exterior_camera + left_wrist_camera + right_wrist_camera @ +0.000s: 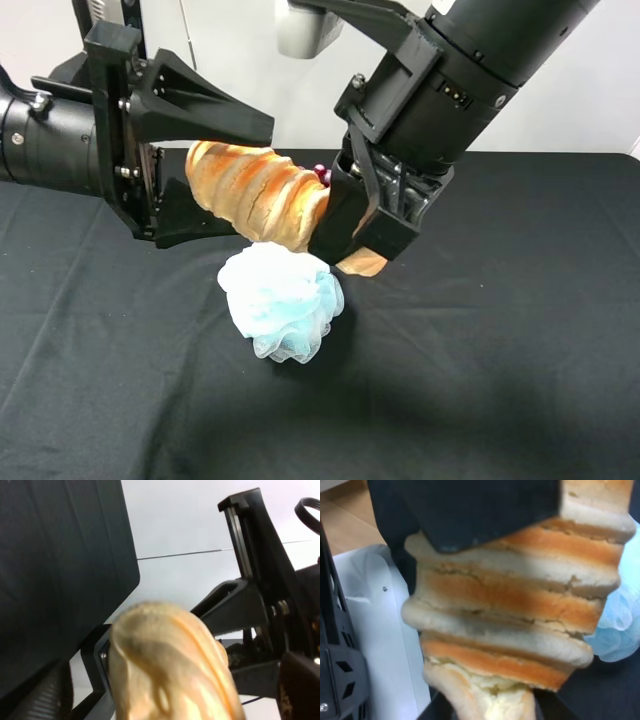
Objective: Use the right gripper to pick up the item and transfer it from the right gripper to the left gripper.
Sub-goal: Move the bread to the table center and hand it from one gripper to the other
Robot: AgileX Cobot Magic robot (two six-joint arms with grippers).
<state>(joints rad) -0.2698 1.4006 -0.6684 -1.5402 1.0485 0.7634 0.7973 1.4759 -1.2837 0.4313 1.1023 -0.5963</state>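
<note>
Clearly the handover is the step in hand: the bread roll (262, 196) hangs in the air above the counter (520, 360), clear of it. It is pinched at its 4 o'clock end by the right tool (365, 232), which reaches down from 1 o'clock and is clamped tight on the crust. The left tool (248, 178) comes in level from 9 o'clock. Its two wedge fingers (205, 102) stand wide, one over and one under the roll's 10 o'clock end. The upper one looks to be touching the crust, yet whether the pair presses on it I cannot tell. At 6 o'clock of the roll a pale-blue bath puff (285, 300) lies on the counter, and a few red grapes (321, 176) peep out behind the roll, just beside the right tool. In the left wrist view the roll's rounded end sits well in between the fingers, so the reach looks deep enough. The next move, as I judge it, calls for the left tool to close firmly on its end. Only once that hold is sure should the right tool let go and draw back toward 1 o'clock. The risk is a release too soon: the roll looks soft and ridged, and could tilt, slip and drop onto the puff.
</note>
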